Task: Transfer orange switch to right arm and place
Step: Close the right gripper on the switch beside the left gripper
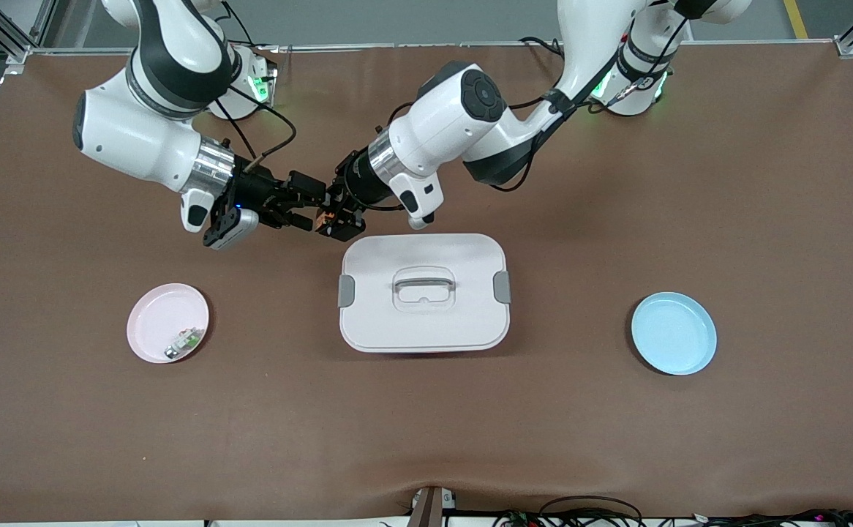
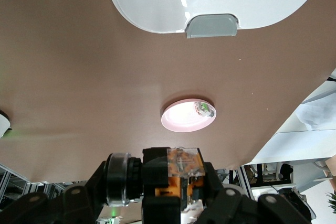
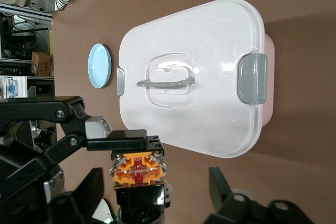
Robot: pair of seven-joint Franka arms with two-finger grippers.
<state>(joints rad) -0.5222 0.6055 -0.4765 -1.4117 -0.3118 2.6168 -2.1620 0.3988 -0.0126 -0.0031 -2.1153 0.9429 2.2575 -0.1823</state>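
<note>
From the front camera, both my arms meet over the bare brown desk (image 1: 617,439), just past the rim of the white lidded box (image 1: 423,293) on the side toward my bases. My left hand (image 1: 333,217) is clamped tight on the orange switch (image 1: 324,217), holding it up in the air. My right hand (image 1: 308,208) is pushed right up to it from the right arm's end, fingers spread around the switch; I can't tell if they're touching it. The pink plate (image 1: 150,307) with a small green-white-silver part (image 1: 183,342) in it sits below my right hand, closer to the camera. The blue plate (image 1: 674,333) is well apart, toward the left arm's end.

Left wrist cam: the switch (image 2: 184,169) is right there pinched in my left hand (image 2: 181,195), orange body with a clear cap on top. Under it is brown desk, then the pink plate (image 2: 178,119) with the little part (image 2: 203,109), and the box's corner with a grey latch (image 2: 211,25).

Right wrist cam: the switch (image 3: 137,169) sits between my right hand's fingers (image 3: 223,184), with gaps showing on both sides, so that hand is still open-ish around it. The left hand's finger (image 3: 116,141) presses on the switch from above. The box lid (image 3: 210,51) with its grey handle (image 3: 165,81) and the blue plate (image 3: 100,64) lie out past the switch.
</note>
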